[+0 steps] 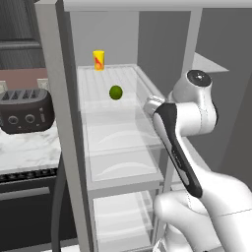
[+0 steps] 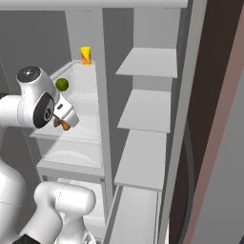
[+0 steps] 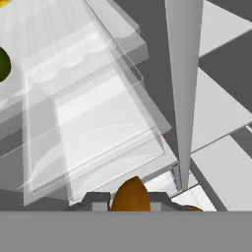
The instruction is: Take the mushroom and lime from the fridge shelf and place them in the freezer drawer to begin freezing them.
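So the gripper (image 2: 63, 123) is out in front of the fridge shelf (image 1: 133, 78), fingers clamped on the mushroom (image 3: 131, 195), whose brown cap bulges up between the dark tips in the hand view and peeks out orange-brown below the hand in the right base view. Up on that ridged translucent shelf the lime (image 1: 115, 92) sits alone near the middle, well apart from the yellow cup (image 1: 99, 60) standing upright at the back. Below the shelf, the clear bins (image 1: 123, 142) with curved fronts are stacked one under another, nothing visible inside them. Off to the right, the narrow grey shelves (image 2: 143, 109) step downward.
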Robot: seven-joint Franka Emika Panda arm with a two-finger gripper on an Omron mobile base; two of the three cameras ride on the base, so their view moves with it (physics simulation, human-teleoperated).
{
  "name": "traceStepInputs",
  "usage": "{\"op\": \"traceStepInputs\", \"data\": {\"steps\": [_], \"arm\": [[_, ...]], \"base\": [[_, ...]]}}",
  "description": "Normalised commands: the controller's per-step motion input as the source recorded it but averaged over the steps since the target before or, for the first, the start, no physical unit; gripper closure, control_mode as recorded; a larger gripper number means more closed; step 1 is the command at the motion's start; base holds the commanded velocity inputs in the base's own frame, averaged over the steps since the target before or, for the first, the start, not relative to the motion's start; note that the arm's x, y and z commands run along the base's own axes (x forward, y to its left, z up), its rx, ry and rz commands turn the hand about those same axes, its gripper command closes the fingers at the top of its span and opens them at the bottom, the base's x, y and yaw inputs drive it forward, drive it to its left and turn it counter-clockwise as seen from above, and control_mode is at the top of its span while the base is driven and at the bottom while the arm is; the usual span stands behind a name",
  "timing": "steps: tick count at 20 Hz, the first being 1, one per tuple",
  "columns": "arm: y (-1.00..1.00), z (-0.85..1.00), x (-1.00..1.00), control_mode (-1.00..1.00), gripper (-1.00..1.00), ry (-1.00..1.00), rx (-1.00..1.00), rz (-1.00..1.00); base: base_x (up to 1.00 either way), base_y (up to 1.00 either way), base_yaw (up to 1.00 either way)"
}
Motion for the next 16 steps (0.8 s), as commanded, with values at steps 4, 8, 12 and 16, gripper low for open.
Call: {"op": "traceStepInputs", "data": {"steps": [4, 8, 12, 16], "arm": [[0.0, -0.05, -0.49, -1.0, 1.0, 0.09, 0.0, 0.0], [0.0, 0.0, -0.17, 1.0, 1.0, 0.01, 0.0, 0.0], [0.0, 0.0, 0.0, 1.0, 1.0, 0.0, 0.0, 0.0], [0.0, 0.0, 0.0, 1.0, 1.0, 0.0, 0.0, 0.0]], "base": [[0.0, 0.0, 0.0], [-0.59, 0.0, 0.0], [-0.88, 0.0, 0.0], [-0.86, 0.0, 0.0]]}}
